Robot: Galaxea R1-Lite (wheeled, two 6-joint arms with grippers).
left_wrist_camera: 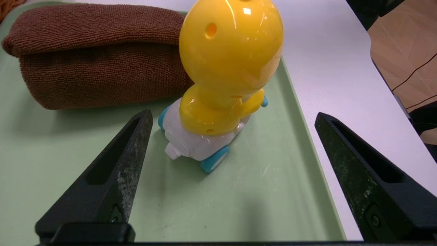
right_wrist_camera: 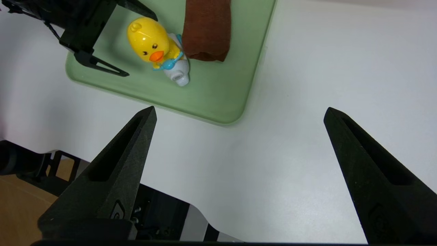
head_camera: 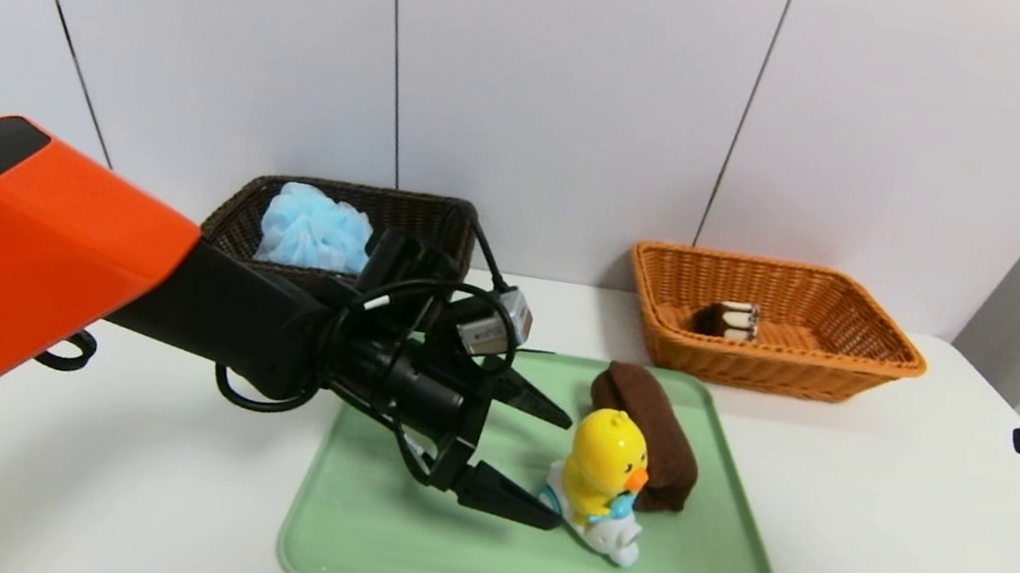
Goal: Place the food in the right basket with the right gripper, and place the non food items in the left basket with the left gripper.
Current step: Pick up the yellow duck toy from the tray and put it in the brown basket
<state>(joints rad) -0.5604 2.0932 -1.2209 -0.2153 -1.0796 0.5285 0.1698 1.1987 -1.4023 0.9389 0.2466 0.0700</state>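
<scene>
"Seeing the left gripper [head_camera: 565, 475] by the yellow duck toy [head_camera: 606, 458], wide apart?"
"Yes, on the green tray [head_camera: 429, 558], near the brown towel [head_camera: 654, 440]. Blue puff [head_camera: 313, 229] in the left basket [head_camera: 425, 213], brown-and-white thing [head_camera: 728, 319] in the right basket [head_camera: 780, 372]."
"And the right gripper [right_wrist_camera: 241, 108]?"
"Over the table [right_wrist_camera: 290, 171], wide apart too."

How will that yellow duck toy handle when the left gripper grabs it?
The duck toy looks like rigid plastic, so it probably won't squash. Its glossy, rounded head may slip between the left gripper's fingers. That big head over a small base suggests tipping if nudged.

No readable text, label, number or sign appears anywhere.
</scene>
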